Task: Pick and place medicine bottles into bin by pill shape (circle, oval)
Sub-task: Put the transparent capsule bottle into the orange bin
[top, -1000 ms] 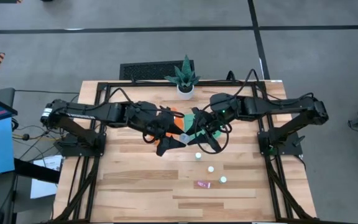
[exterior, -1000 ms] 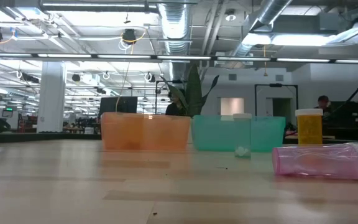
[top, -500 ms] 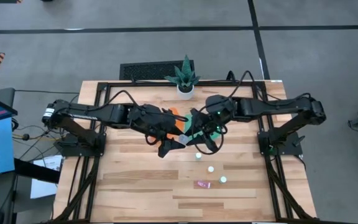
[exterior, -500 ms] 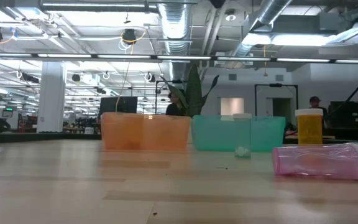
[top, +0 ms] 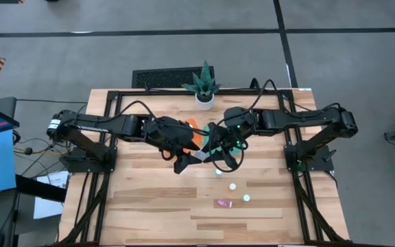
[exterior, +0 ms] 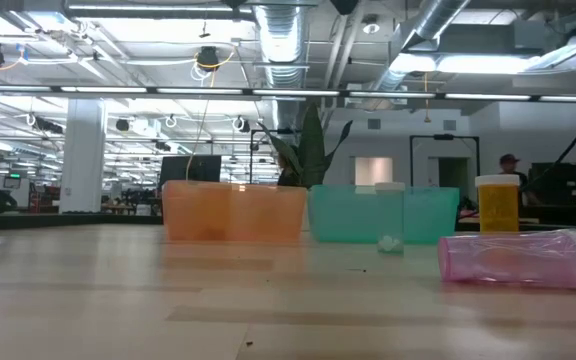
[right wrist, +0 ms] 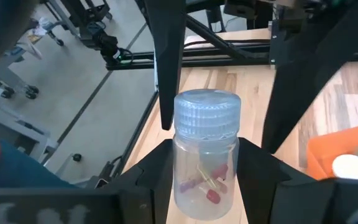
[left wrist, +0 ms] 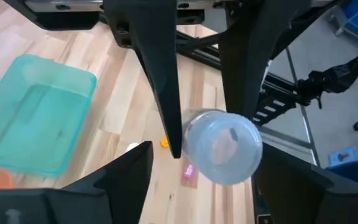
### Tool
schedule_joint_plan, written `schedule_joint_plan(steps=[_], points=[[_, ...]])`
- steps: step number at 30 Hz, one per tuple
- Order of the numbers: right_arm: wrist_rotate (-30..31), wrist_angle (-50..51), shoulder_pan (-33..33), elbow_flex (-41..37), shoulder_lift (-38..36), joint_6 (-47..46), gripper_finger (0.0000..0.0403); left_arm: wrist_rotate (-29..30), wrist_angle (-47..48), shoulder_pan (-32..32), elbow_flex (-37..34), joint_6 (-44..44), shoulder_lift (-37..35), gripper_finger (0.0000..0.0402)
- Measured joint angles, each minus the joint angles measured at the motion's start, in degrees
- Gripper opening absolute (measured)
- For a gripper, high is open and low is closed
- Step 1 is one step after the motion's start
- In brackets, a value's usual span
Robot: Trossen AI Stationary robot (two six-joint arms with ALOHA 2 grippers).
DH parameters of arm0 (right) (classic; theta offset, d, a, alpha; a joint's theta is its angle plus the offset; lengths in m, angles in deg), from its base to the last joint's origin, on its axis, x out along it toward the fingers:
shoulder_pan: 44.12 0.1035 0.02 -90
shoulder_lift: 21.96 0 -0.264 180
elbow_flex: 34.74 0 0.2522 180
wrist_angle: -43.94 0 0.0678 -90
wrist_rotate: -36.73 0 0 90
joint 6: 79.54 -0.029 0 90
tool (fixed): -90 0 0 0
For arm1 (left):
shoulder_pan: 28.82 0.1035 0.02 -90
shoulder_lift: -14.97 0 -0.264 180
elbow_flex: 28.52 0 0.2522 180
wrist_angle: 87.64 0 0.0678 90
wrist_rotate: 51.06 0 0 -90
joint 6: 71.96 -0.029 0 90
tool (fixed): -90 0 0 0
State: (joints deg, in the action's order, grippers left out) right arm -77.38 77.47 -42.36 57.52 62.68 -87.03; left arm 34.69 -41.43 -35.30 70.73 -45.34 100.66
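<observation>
A clear medicine bottle [right wrist: 207,168] with a ribbed white cap and red and yellow pills is held tilted in the air over the table's middle [top: 203,152]. My right gripper [right wrist: 205,150] is shut on it. My left gripper [left wrist: 204,155] comes from the left, slanting down and open. Its fingers [right wrist: 166,93] stand on either side of the cap. I cannot tell whether they touch it. The left wrist view shows the cap end-on [left wrist: 222,146]. Several other bottles [top: 232,186] stand on the table. My right gripper pinches the bottle's clear body [right wrist: 185,180], below the cap, between its two fingers. The fingers come roughly level from the table's right side and lie across the bottle. The bottle is tilted, cap toward my left gripper, lifted clear of the table.
The orange bin [right wrist: 347,155] holds two white-capped bottles, and the teal bin [left wrist: 36,124] stands beside it at the far middle. A pink bottle [exterior: 518,258] lies on its side near the front. An amber bottle [exterior: 497,205] stands behind it. A potted plant [top: 204,96] stands at the far edge.
My right arm has barely moved. The bottle's cap stays at about the same place over the table's middle.
</observation>
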Motion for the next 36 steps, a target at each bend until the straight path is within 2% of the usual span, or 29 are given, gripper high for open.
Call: schedule_joint_plan(steps=[6, 13, 21, 36], points=[[-0.1, 0.3, 0.0, 0.0, 0.0, 0.0, 0.016, 0.5, 0.0, 0.0, 0.0, 0.0, 0.0, 0.0287], [-0.1, 0.6, 0.0, 0.0, 0.0, 0.0, 0.0159, 0.6, 0.0, 0.0, 0.0, 0.0, 0.0, 0.0285], [-0.1, 0.7, 0.0, -0.1, 0.0, 0.2, 0.016, 0.6, -0.2, 0.0, 0.1, -1.3, -0.1, 0.0263], [0.0, 0.9, 0.0, -0.1, 0.0, 0.4, 0.0164, 0.1, -1.1, -0.1, 0.1, -1.5, -0.1, 0.0186]])
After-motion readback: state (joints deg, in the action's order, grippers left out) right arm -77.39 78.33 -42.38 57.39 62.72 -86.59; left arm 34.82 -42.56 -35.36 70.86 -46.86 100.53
